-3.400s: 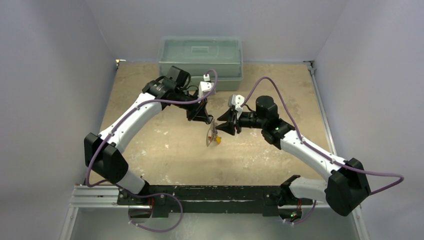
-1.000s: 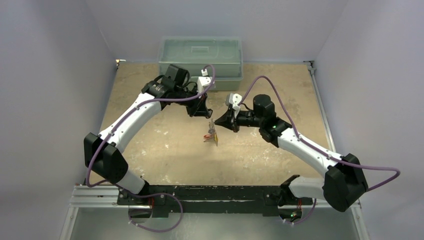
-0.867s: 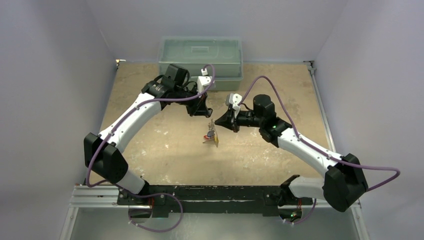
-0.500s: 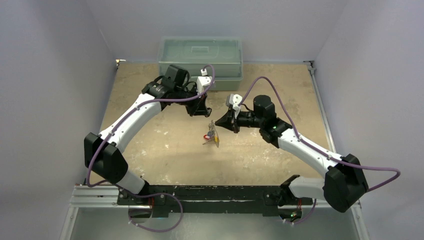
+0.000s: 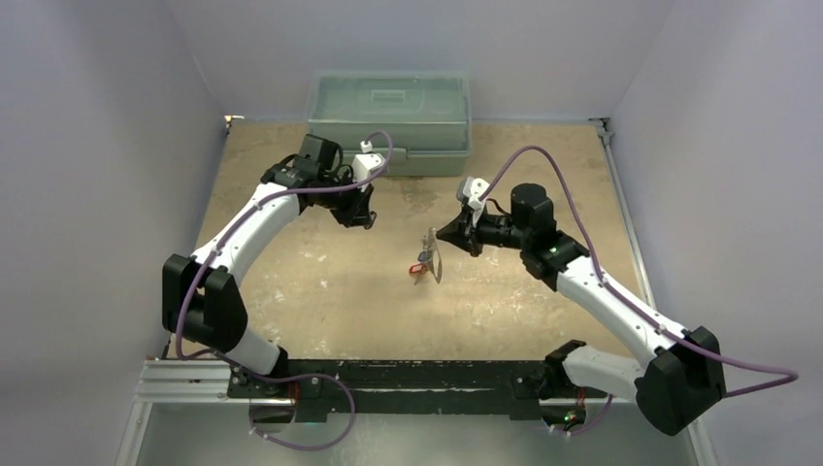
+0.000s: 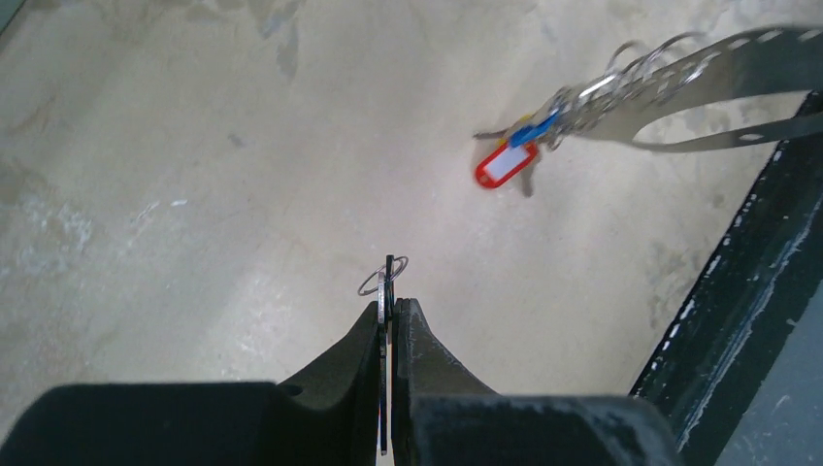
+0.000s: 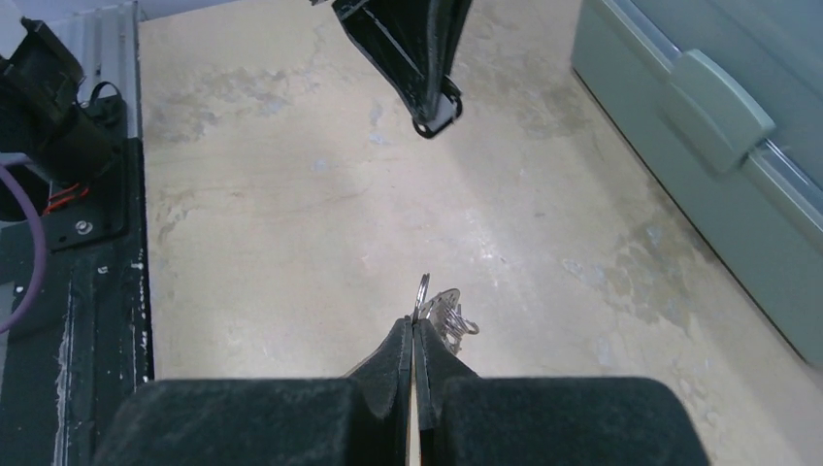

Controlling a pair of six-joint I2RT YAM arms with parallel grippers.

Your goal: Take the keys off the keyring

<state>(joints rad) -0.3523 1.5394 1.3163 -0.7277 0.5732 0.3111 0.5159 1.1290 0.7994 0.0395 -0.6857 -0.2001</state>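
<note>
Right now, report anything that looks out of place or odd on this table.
Nothing spilled or damaged. One oddity: a small wire ring with a thin dark piece sits pinched in the shut left end effector, apart from the keys, which hang with the keyring from the shut right end effector.

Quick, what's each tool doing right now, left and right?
Left tool: closed on one dark tag, apart from the rest.
Right tool: closed on the keyring, keys hanging from it.
</note>
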